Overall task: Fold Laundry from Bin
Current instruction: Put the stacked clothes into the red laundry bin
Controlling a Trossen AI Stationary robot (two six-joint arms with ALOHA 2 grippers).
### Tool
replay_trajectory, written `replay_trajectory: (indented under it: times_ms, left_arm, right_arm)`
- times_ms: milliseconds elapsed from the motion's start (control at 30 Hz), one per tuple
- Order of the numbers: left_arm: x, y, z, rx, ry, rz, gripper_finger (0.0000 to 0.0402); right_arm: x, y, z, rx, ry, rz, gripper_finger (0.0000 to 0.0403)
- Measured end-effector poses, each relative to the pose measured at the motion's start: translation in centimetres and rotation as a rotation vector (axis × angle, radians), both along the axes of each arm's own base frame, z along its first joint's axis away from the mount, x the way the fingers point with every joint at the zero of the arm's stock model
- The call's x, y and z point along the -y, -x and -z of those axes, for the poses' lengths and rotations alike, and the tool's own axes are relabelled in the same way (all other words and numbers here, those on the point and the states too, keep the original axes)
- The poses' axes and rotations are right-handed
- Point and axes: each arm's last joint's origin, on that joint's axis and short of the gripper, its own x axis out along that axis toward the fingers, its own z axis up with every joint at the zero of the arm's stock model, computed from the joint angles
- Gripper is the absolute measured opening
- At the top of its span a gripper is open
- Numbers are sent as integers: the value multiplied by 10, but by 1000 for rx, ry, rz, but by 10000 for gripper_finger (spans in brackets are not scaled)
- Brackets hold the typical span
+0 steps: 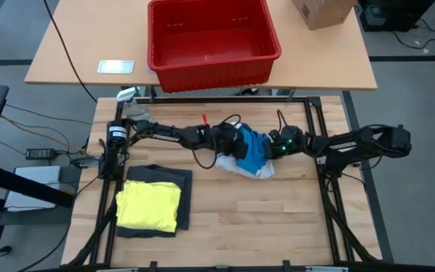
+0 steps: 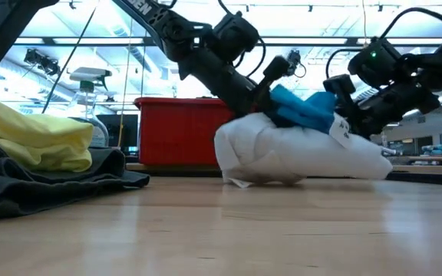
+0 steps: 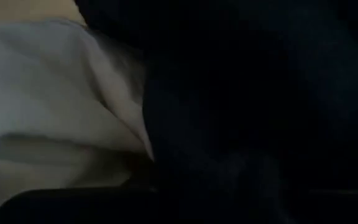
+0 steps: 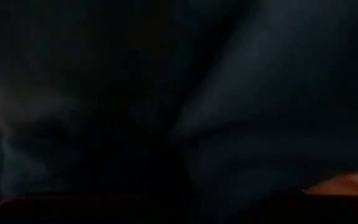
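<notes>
A blue garment (image 1: 254,149) lies bunched on top of a white garment (image 2: 298,157), which rests in a heap on the table's middle. My left gripper (image 1: 236,143) comes at the blue cloth from the left, my right gripper (image 1: 276,145) from the right, and both are shut on it. A folded yellow garment (image 1: 149,205) lies on a dark grey one (image 1: 174,175) at the near left. The red bin (image 1: 210,72) stands on the far table. My left gripper holds the blue garment's left end (image 2: 281,96), slanting down from the table's left. Bunched cloth hides the fingertips. The blue cloth is raised above the white heap. Dark cloth and the white garment (image 3: 48,106) fill its wrist view. My right gripper holds the blue garment's right end (image 2: 330,107), slanting down from the table's right. The cloth wraps around the fingers and hides the place of contact. Dark cloth (image 4: 260,93) fills its wrist view. The blue garment sags between the two grippers onto the white one.
A brown cardboard box (image 1: 322,11) sits at the far right, a flat pale thing (image 1: 116,66) at the far left. Black frame rails (image 1: 312,121) edge the work table. Bare wood (image 1: 263,219) lies near and right of the folded pile.
</notes>
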Motion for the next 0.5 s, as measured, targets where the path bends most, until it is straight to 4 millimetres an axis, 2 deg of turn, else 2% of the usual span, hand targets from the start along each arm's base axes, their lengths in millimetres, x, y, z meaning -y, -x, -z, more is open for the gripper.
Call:
replay_trajectory:
  times_ms: [67,167,333,500]
  left_arm:
    - [-2,-1,6,-14,3,-5,73]
    - [2,-1,12,-32,40,33,102]
    - [23,-2,16,-62,151,162,158]
    - [36,4,11,-112,182,221,190]
  right_arm:
    - [3,3,4,-48,2,0,84]
    - [1,8,10,-117,-13,-63,86]
    - [-10,13,15,-135,-115,-285,96]
    - [-14,15,8,-90,-114,-352,136]
